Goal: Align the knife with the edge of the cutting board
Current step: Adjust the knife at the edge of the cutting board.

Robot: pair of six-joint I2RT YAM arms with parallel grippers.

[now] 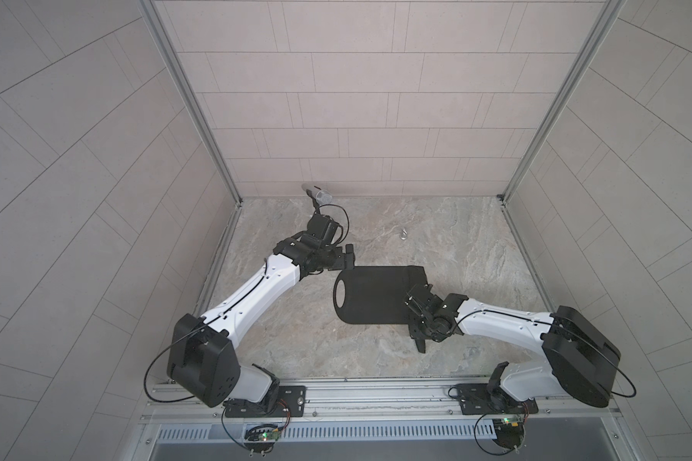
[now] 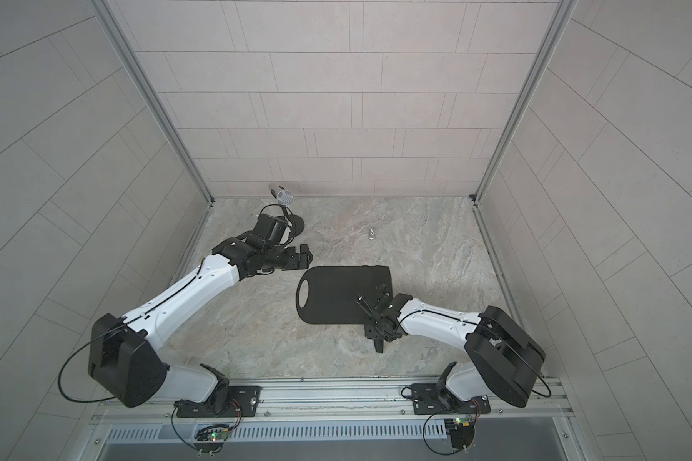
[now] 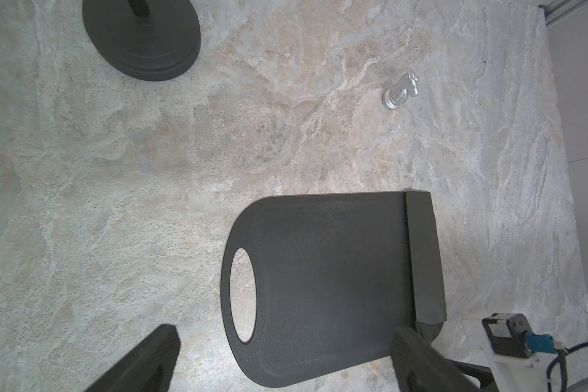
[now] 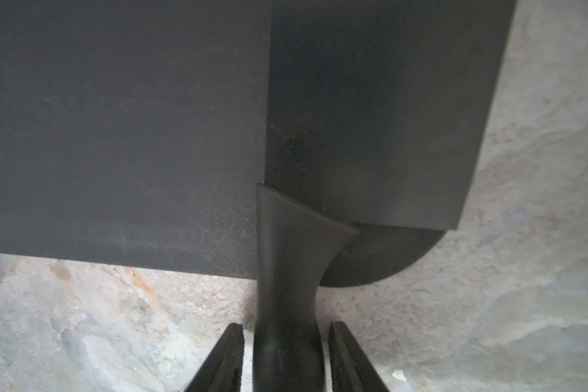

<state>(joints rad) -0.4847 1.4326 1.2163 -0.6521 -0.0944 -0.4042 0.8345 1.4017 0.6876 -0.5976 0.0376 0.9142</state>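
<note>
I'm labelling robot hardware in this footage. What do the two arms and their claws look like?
The left arm and right arm have white shells, black joint housings and thin black cables. The left claw and right claw are black with ribbed fingers.

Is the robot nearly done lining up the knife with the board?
Nearly, it seems. Done: the knife lies on the board, blade along one short end, about parallel. In hand: the right gripper straddles the handle, narrow gaps each side, not gripping yet. The left gripper hangs open, apart. Left: maybe a small nudge, as the blade overhangs the edge slightly, then backing off.
</note>
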